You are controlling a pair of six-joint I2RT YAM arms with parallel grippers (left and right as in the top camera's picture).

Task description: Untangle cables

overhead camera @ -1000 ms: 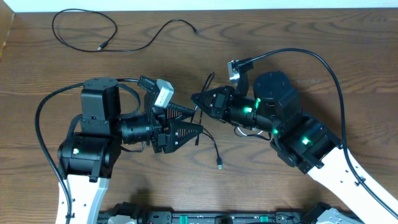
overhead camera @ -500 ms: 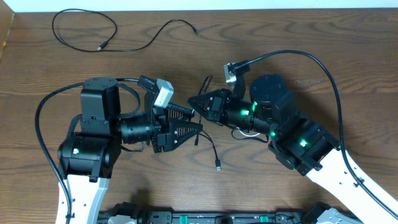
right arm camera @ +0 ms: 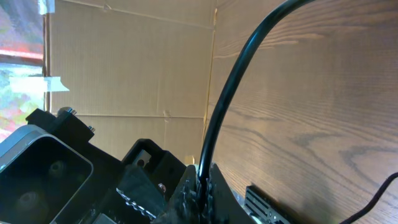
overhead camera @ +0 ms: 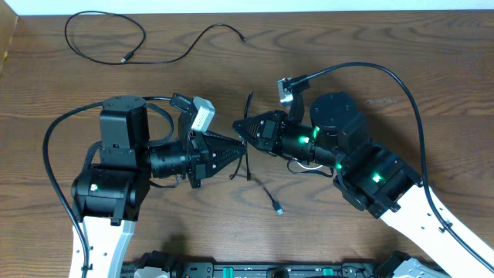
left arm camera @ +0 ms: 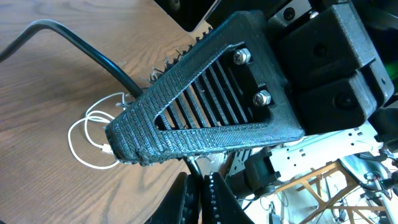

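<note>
Overhead: a lone cable lies apart at the far left of the bench, so that one looks freed. The black cable runs between the two grippers mid-bench, its plug trailing toward the near edge. The left gripper and right gripper meet almost tip to tip, crowding each other.

Left wrist: the left gripper is pressed together on a thin dark strand, apparently the black cable. The right gripper's ribbed finger blocks most of the view. Beside it the white cable lies looped on the bench, probably yet to be parted.

Right wrist: the right gripper pinches the black cable, which rises over the bench, curving away from a cardboard wall.
</note>
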